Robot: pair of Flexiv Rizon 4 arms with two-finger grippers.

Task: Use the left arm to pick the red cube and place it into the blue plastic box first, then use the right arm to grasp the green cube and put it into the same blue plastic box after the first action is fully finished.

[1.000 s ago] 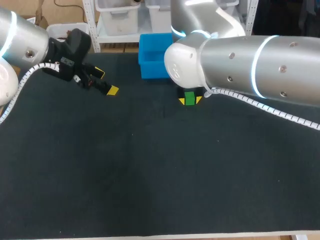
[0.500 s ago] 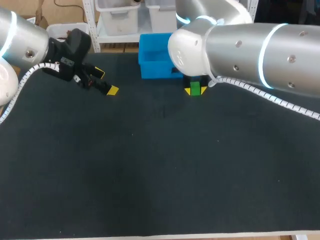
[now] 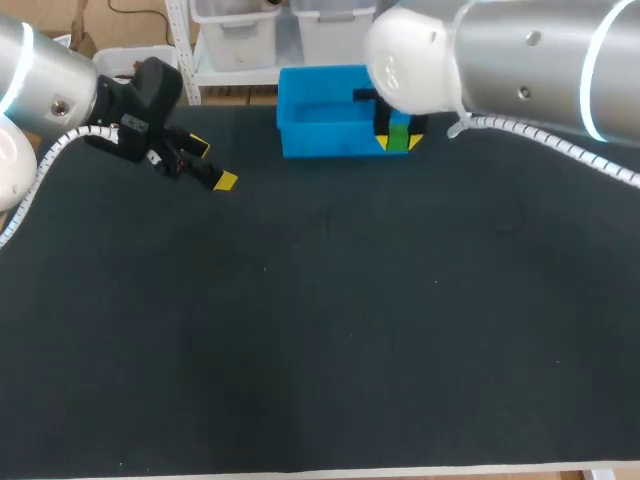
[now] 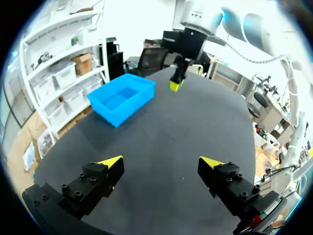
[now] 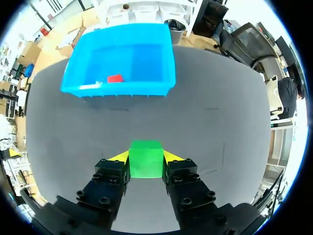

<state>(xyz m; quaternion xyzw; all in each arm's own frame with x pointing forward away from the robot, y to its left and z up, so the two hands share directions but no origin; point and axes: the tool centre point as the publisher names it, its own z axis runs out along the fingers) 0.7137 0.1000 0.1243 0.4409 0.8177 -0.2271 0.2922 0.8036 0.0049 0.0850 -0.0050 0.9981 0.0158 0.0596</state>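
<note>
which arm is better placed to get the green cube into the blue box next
Right. The right pincer is shut on the green cube near the blue box, where the red cube already lies. The left pincer is open, empty, farther off.

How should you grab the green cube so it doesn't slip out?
Take it by two opposite flat sides, coming straight down from above. The green cube has flat, matching sides, so a squeeze from both presses squarely and it can't twist. The right hand holds it just that way, clamped on both sides.
</note>
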